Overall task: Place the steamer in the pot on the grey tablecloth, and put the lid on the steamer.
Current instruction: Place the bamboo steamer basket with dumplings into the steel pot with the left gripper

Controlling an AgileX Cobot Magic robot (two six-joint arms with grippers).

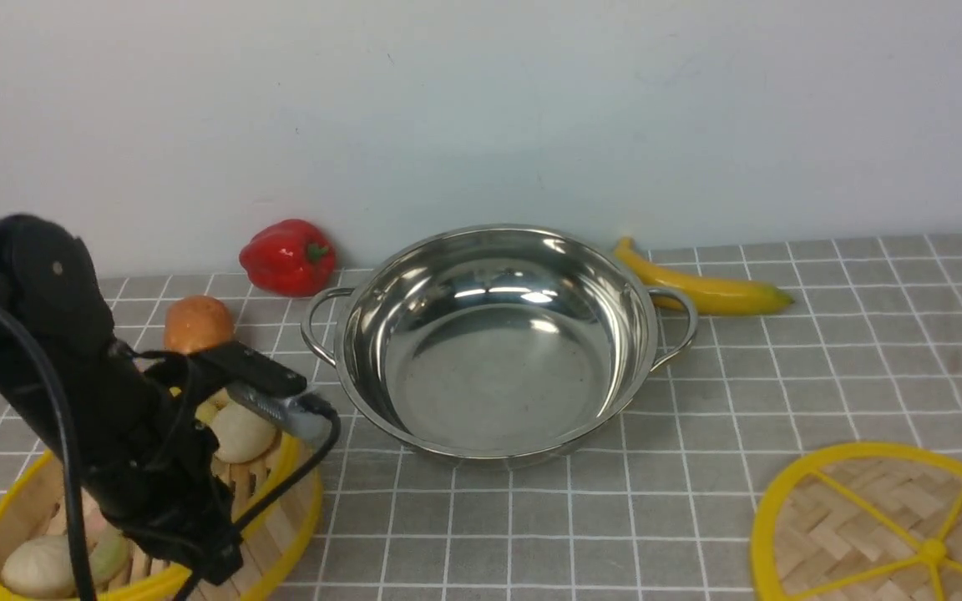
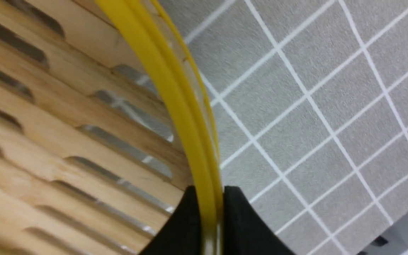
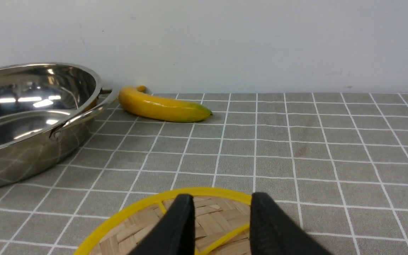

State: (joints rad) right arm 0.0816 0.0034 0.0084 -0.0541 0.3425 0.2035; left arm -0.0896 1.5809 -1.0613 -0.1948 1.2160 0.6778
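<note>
The steamer [image 1: 285, 513], a bamboo basket with a yellow rim and toy buns inside, is at the near left of the grey tablecloth [image 1: 782, 376]. My left gripper [image 1: 214, 572] is shut on its rim. In the left wrist view the two black fingers [image 2: 237, 212] pinch the yellow rim beside the slatted wall [image 2: 83, 134]. The empty steel pot [image 1: 489, 351] stands in the middle, right of the steamer. The flat woven lid [image 1: 882, 517] lies at the near right. My right gripper [image 3: 221, 203] is part open, well above the table on the near side of the lid [image 3: 218, 216], and is out of the front view.
A banana [image 1: 706, 288] lies behind the pot's right handle near the wall, and also shows in the right wrist view [image 3: 161, 106]. A red pepper [image 1: 287, 257] and an orange round fruit [image 1: 197, 324] sit behind the steamer, left of the pot.
</note>
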